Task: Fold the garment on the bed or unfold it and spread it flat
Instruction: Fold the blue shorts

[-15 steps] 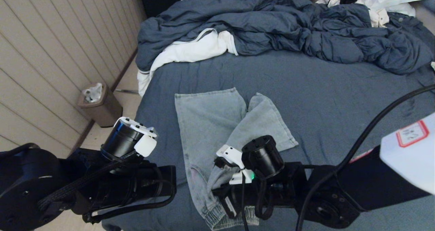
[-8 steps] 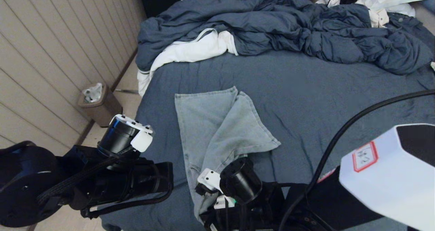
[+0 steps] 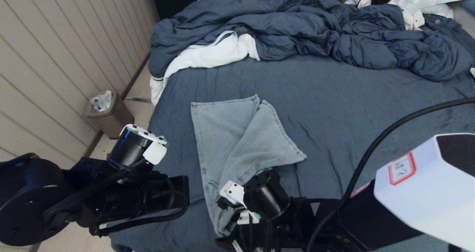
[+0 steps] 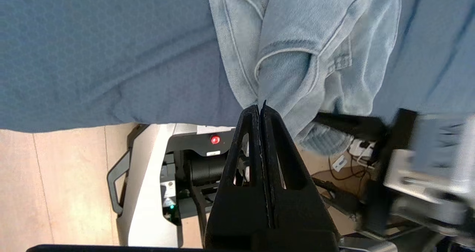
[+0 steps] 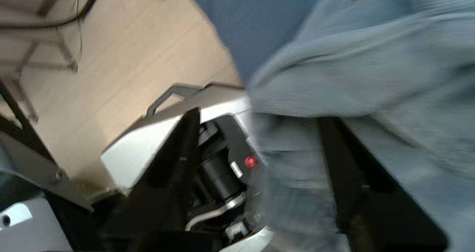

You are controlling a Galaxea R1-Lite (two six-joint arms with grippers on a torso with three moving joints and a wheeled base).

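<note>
— Looking at the right gripper (image 5: pixel 256 140) first: its two dark fingers (image 5: pixel 178 155) stand well apart, with a fold of the garment (image 3: pixel 237 140) hanging down between them. Is it pinched?

— No; the jaws are spread and the cloth drapes loosely in the gap, though the blur hides whether it brushes a pad. That gripper is low at the near edge of the bed (image 3: pixel 352 96), right at the waistband end of the shorts.

— And the left gripper (image 4: pixel 261 109)?

— Closed tight, its black wedge-shaped fingers pressed flat together, nothing between them. The tips sit just beside the hanging pale fabric near the bed's edge; whether they touch it I cannot tell.

— Where does the garment lie?

— On the near left part of the bed, one leg folded diagonally across the other, the ribbed waistband drooping over the near edge. It is soft, faded light-blue denim-look cloth with stitched seams and a curved pocket opening.

— The rest?

— A smooth slate-blue sheet, a puffy rumpled dark duvet (image 3: pixel 297 25) at the far side, a white cloth (image 3: pixel 207 55) tucked beside it, and a small brown bin (image 3: pixel 109 114) on the floor by the panelled wall.
</note>
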